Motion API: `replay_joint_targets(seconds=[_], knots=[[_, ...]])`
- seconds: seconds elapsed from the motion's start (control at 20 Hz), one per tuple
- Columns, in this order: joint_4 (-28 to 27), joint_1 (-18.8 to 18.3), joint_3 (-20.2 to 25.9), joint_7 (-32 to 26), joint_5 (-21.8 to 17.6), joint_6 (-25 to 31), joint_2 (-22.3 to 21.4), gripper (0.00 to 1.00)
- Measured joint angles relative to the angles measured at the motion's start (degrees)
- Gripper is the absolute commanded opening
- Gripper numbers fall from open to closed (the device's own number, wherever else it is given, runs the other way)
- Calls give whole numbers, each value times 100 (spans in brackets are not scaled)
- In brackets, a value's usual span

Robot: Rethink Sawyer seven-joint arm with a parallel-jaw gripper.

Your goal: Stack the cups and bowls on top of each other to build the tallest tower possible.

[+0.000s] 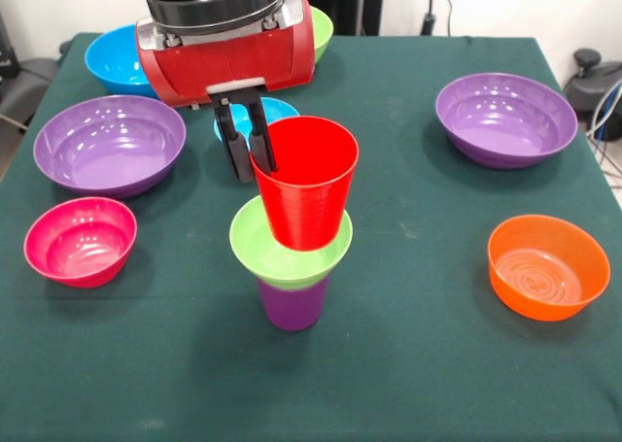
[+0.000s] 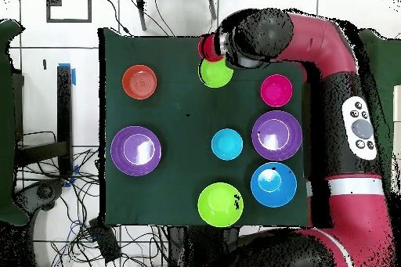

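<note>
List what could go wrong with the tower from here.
1. The red cup hangs tilted from the gripper, so it may slide or tip once released.
2. The gripper has its fingers astride the cup's rim; pulling away sideways could drag the cup over.
3. The bowl balances on the narrow purple cup, so a nudge could topple the whole stack.

Arm (image 1: 225, 44) hides most of the far green bowl (image 1: 321, 29), seemingly.

No writing, label, brand or number can be read on anything here, from where I stand.
</note>
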Motion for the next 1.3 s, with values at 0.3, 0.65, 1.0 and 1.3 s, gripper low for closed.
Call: replay_joint_targets(seconds=[0.3, 0.65, 1.0, 1.3], knots=[[0, -5, 1, 0, -9, 0, -4, 0], [0, -44, 1, 0, -32, -2, -5, 0], [36, -200, 0, 0, -52, -149, -8, 0], [143, -313, 0, 0, -57, -344, -27, 0]])
